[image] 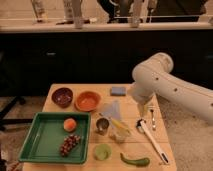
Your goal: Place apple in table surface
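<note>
The apple (70,124), small, round and orange-red, lies inside the green plastic tray (35,150) at its upper right, next to a dark grape bunch (70,144). The light wooden table surface (106,96) bears the tray and the other things. My white arm (167,86) reaches in from the right over the table's right half. My gripper (142,110) hangs down from it above the right side of the table, well to the right of the apple and apart from it, holding nothing that I can see.
An orange bowl (88,100) and a dark bowl (62,96) stand at the back left, a blue sponge (118,91) to the right of them. A metal cup (102,125), a yellow item (119,131), a green cup (102,151), a green pepper (135,161) and a white spatula (152,141) lie right of the tray.
</note>
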You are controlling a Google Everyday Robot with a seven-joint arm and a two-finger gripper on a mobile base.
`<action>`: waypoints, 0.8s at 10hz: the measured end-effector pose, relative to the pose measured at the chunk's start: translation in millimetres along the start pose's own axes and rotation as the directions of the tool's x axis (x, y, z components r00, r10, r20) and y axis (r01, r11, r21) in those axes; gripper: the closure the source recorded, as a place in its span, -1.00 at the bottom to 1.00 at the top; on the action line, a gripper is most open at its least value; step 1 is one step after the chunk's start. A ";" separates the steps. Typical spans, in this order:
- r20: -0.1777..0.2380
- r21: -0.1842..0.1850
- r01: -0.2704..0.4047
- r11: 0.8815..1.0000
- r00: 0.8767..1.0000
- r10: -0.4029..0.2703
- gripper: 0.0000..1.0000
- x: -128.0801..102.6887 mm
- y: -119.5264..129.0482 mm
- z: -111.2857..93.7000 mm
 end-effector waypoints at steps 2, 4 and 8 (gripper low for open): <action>0.045 0.011 0.167 0.986 0.985 -0.167 -0.60 -41.4 -22.9 1.2; 0.099 0.028 0.299 0.954 0.949 -0.301 -0.60 -78.7 -45.4 7.8; 0.192 0.047 0.512 0.857 0.838 -0.511 -0.60 -156.5 -77.9 48.5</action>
